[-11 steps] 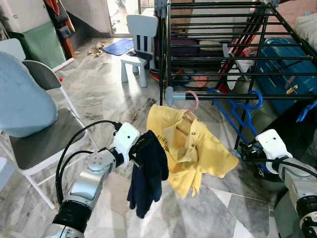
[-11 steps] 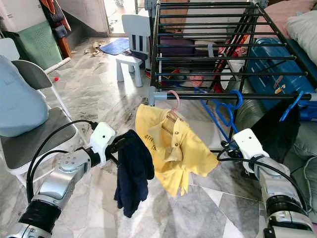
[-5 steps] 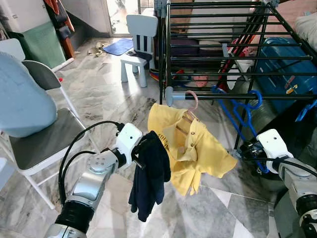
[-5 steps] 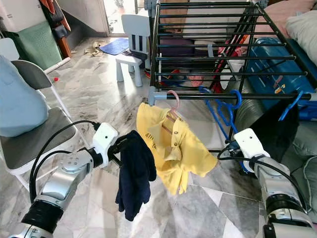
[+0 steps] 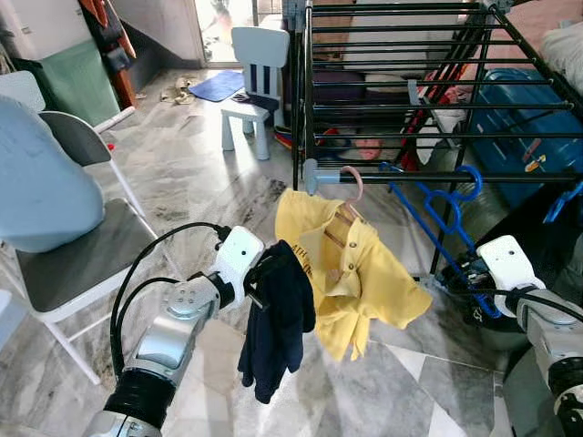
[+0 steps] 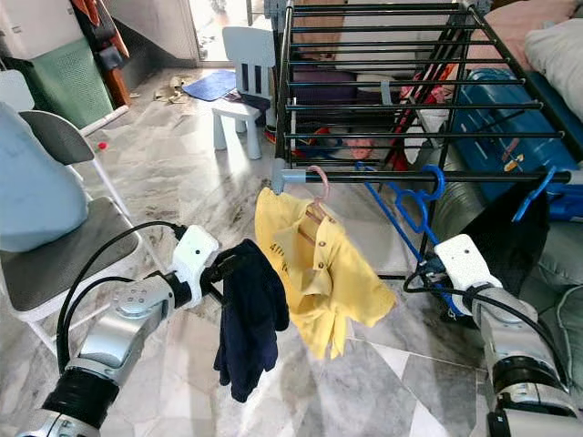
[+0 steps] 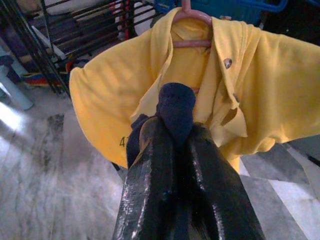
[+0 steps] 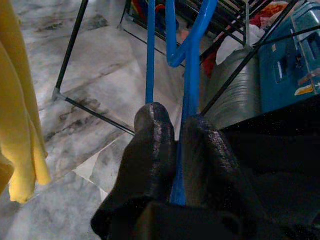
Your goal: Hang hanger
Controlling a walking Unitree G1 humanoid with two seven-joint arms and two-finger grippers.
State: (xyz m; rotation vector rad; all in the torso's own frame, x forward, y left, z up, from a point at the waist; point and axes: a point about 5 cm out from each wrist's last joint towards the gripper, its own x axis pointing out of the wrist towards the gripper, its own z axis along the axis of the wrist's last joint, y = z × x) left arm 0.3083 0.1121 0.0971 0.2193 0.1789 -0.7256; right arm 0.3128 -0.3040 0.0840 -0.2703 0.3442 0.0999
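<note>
1. Left eye view: a black metal-rod drying rack [image 5: 401, 109] stands over a grey marbled tile floor [image 5: 200, 173], and a blue plastic hanger [image 5: 446, 205] hooks over the rack's front rail, its body slanting down toward the robot's right side.
2. The right gripper [image 8: 172, 150] has its fingers [image 8: 150, 145] clenched on the lower blue bar of that hanger; the wrist view shows the bar pinched between the two black pads, with the hanger's neck rising toward the rack rods.
3. In the head views the right gripper sits low beside the rack's right leg, next to a blue hard-shell suitcase [image 5: 528, 118] lying under the rack.
4. The left gripper [image 7: 172, 130] grasps a bunched dark navy cloth garment [image 5: 278, 332], which droops from the fingers toward the floor without reaching it.
5. A yellow short-sleeved button shirt [image 5: 351, 273] hangs on a pink plastic hanger [image 5: 351, 187] from the front rail near the rack's left corner; the navy garment hangs just in front of its left edge.
6. A white folding chair with a grey seat [image 5: 82, 259] stands at the robot's left, carrying a pale blue cushion [image 5: 41, 182].
7. A small white plastic child's chair [image 5: 255, 77] stands farther back beside the rack.
</note>
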